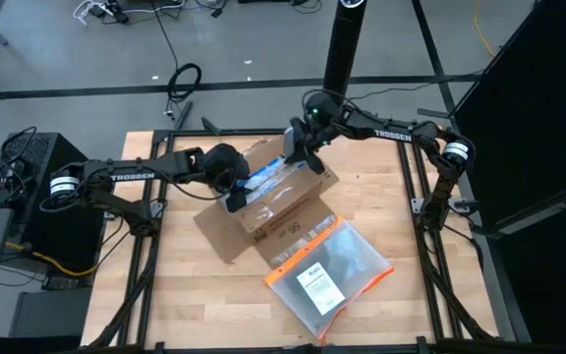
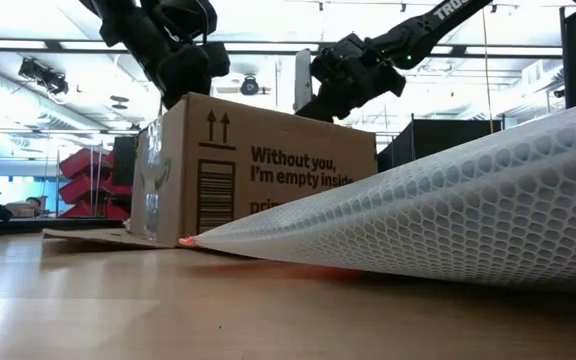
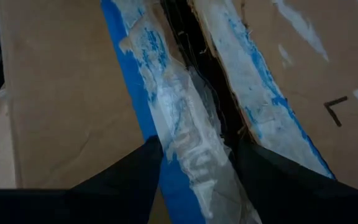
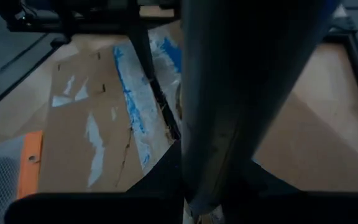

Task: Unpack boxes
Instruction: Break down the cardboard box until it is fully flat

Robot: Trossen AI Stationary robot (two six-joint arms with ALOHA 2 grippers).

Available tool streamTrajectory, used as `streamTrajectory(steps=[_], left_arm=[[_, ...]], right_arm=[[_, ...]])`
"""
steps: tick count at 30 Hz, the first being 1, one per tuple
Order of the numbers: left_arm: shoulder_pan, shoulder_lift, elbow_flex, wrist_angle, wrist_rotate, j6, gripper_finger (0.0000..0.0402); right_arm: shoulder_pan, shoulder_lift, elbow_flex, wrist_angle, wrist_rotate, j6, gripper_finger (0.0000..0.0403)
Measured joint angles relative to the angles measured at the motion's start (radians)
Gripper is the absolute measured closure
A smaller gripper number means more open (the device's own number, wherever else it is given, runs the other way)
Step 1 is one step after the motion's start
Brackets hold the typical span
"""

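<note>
A wooden worktop (image 1: 165, 295) carries a brown cardboard box (image 1: 283, 211) at its centre. Left end effector (image 1: 234, 192) straddles the torn blue tape seam (image 3: 185, 137), partly spread. Right end effector (image 1: 298, 157) grasps a flat grey tool. Best: pry one flap slowly.

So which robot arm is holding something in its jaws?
The right gripper, at the far end of the cardboard box. Its jaws are shut on a flat grey tool. The left gripper only straddles the torn blue tape, jaws apart.

Blue-taped box (image 4: 98, 124) beyond right claw (image 4: 216, 186)
</note>
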Motion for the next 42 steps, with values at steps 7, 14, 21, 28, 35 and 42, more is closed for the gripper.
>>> streamTrajectory(steps=[7,14,21,28,35,42], left_arm=[[0.0,-0.008,0.04,-0.012,0.001,-0.046,0.0193],[0.009,-0.014,0.228,0.002,0.01,0.029,0.0193],[0.109,0.098,0.252,0.104,0.134,0.184,0.0193],[0.215,0.223,0.264,0.217,0.268,0.334,0.0193],[0.244,0.325,0.268,0.352,0.303,0.398,0.0193],[0.251,0.36,0.268,0.343,0.295,0.398,0.0193]], right_arm=[[0.011,-0.043,0.012,0.224,0.14,0.239,0.0362],[0.006,-0.15,-0.046,0.161,0.421,0.428,0.0362],[0.062,-0.23,-0.157,0.236,0.602,0.628,0.0362],[0.119,-0.301,-0.269,0.312,0.79,0.822,0.0362],[0.133,-0.316,-0.38,0.433,0.872,0.842,0.0362],[0.133,-0.252,-0.428,0.547,0.868,0.891,0.0362]])
